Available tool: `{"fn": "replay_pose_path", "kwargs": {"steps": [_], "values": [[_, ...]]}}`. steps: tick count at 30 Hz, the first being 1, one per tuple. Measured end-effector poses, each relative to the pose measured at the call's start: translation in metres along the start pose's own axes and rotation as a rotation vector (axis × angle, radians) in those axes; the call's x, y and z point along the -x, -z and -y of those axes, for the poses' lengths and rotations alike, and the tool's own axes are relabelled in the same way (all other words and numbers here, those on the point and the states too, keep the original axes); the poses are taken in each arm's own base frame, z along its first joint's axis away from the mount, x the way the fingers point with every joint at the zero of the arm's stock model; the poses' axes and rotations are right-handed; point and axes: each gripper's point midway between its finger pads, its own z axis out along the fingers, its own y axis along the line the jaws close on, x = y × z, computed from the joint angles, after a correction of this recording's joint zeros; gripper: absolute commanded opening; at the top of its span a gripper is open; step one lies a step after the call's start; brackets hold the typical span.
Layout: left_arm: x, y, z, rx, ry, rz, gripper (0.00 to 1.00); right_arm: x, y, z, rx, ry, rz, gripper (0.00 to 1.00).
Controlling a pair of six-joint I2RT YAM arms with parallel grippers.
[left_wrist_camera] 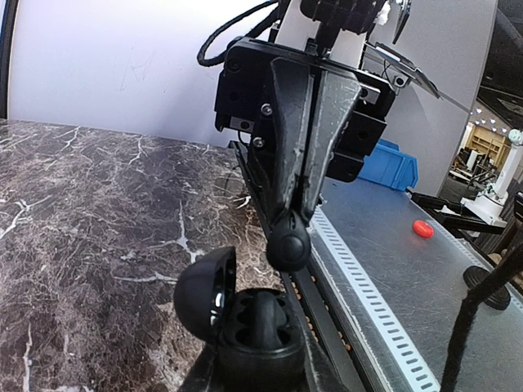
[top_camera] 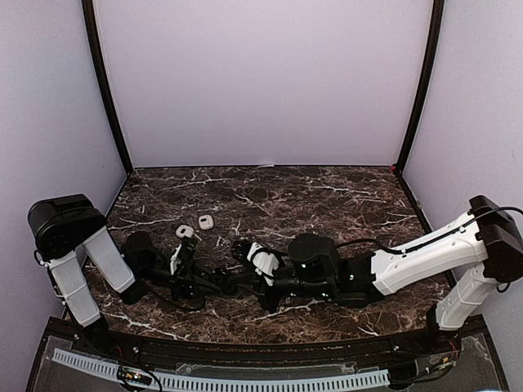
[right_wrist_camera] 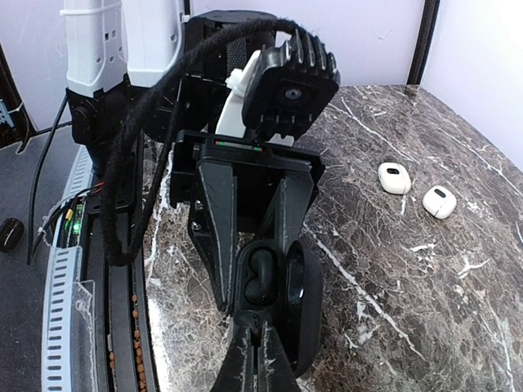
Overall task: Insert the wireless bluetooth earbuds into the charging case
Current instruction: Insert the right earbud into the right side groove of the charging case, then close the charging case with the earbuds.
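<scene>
Desk (top_camera: 327, 204) of dark, white-veined marble spreading across the middle of the top view. Reaching in from the lower left and lower right edges, left arm (top_camera: 78, 282) and right arm (top_camera: 421, 255), meeting low in the centre of the frame. Facing the right wrist camera, left gripper (right_wrist_camera: 257, 282), jaws clamping the black charging case (left_wrist_camera: 278, 349) by its sides, lid standing open toward the left of the left wrist view. Pointing down at that case from the upper centre of the same view, right gripper (left_wrist_camera: 291, 214), jaws pressing fully together, hanging just above the case. Sitting at its tip, a small round black lump (left_wrist_camera: 288, 245); earbud or part of the fingers, impossible to tell. Lying on the desk above and left of the grippers in the top view, two white cases (top_camera: 186, 232) (top_camera: 206, 221), close beside each other. Resting in a socket of the open case, one black earbud (left_wrist_camera: 263, 310), just under the lump.
</scene>
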Motion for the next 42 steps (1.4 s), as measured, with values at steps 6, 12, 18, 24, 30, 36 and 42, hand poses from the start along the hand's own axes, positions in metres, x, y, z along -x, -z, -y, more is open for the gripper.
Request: {"fn": "replay_pose_path", "kwargs": {"steps": [6, 12, 18, 24, 30, 36, 42], "values": [[0.0, 0.001, 0.001, 0.002, 0.002, -0.001, 0.03, -0.013, -0.009, -0.002, -0.006, 0.004, -0.033, 0.0], [0.0, 0.001, 0.001, 0.003, 0.002, 0.0, 0.03, -0.021, -0.015, -0.001, -0.021, 0.013, -0.055, 0.02], [0.0, 0.001, 0.001, 0.004, 0.001, 0.0, 0.03, -0.02, -0.017, -0.001, -0.031, 0.017, -0.058, 0.29], [0.0, 0.001, 0.001, 0.006, 0.001, 0.001, 0.03, -0.011, -0.002, -0.007, -0.005, 0.01, -0.025, 0.34], [0.0, 0.001, 0.0, 0.006, 0.001, 0.001, 0.03, 0.028, 0.034, 0.0, -0.012, -0.033, 0.104, 0.34], [0.0, 0.001, 0.001, 0.006, 0.001, 0.001, 0.03, 0.019, 0.032, 0.039, -0.098, -0.144, 0.082, 0.16], [0.0, 0.001, 0.001, 0.005, 0.002, 0.001, 0.03, -0.006, -0.017, 0.051, -0.132, -0.213, -0.063, 0.0]]}}
